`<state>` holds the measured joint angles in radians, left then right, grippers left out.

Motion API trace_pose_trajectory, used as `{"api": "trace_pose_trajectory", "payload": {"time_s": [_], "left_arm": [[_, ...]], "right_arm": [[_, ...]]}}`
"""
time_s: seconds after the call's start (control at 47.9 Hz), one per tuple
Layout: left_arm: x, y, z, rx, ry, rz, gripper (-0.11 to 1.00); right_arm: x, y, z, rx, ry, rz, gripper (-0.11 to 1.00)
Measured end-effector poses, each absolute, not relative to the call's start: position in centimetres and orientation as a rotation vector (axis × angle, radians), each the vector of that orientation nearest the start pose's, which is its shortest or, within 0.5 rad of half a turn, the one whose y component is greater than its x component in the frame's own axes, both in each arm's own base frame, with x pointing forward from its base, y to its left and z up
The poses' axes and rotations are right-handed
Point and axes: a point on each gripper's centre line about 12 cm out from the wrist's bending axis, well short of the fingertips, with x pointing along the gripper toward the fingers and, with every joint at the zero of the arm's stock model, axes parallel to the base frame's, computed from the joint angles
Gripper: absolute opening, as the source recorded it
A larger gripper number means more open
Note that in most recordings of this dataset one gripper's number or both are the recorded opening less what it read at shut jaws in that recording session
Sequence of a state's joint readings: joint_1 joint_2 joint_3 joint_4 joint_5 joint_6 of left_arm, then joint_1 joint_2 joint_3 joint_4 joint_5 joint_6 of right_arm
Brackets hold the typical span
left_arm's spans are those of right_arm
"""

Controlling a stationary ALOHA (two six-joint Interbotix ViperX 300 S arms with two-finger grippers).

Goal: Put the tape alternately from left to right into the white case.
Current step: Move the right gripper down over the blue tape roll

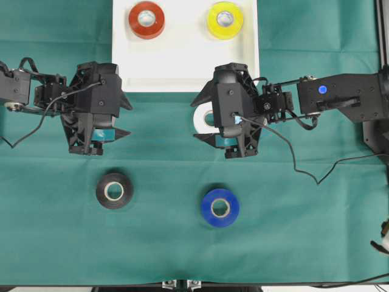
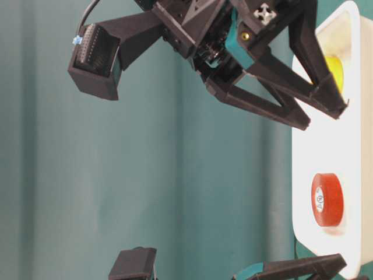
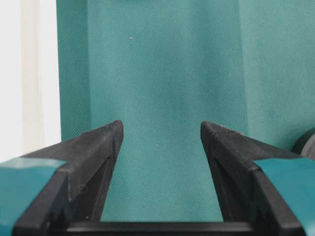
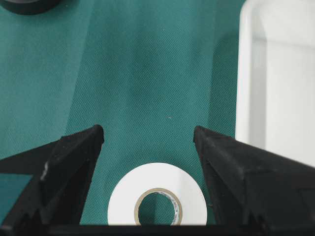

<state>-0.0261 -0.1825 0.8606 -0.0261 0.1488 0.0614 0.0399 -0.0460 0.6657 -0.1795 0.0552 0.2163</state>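
The white case (image 1: 185, 64) lies at the back middle of the green cloth and holds a red tape (image 1: 146, 19) on its left and a yellow tape (image 1: 225, 19) on its right. A white tape (image 4: 157, 189) lies flat on the cloth just in front of the case. My right gripper (image 4: 147, 132) is open, a finger on each side of that roll and not touching it. My left gripper (image 3: 161, 128) is open over bare cloth, nothing between its fingers. A black tape (image 1: 114, 190) and a blue tape (image 1: 220, 207) lie nearer the front.
The case's rim (image 4: 246, 73) runs close along the right of my right gripper, and its edge (image 3: 24, 73) shows left of my left gripper. The black tape's edge (image 3: 307, 145) sits just right of the left fingers. A cable (image 1: 292, 158) trails from the right arm.
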Motion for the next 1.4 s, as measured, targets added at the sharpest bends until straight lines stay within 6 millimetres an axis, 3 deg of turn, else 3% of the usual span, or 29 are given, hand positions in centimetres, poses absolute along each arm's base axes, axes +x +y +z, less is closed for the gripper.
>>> {"api": "trace_pose_trajectory", "payload": {"time_s": [0.209, 0.459, 0.96, 1.398], "left_arm": [[31.8, -0.9, 15.8, 0.043, 0.826, -0.043, 0.98], [31.8, -0.9, 15.8, 0.043, 0.826, -0.043, 0.98], [31.8, -0.9, 15.8, 0.041, 0.826, -0.042, 0.98], [31.8, -0.9, 15.8, 0.038, 0.826, -0.041, 0.98]], "right_arm": [[38.1, 2.4, 18.1, 0.011, 0.676, 0.041, 0.80], [37.8, 5.1, 18.2, -0.011, 0.682, 0.107, 0.80], [35.3, 10.1, 16.7, 0.085, 0.815, 0.154, 0.79], [34.6, 10.9, 16.3, 0.126, 0.840, 0.152, 0.79]]}}
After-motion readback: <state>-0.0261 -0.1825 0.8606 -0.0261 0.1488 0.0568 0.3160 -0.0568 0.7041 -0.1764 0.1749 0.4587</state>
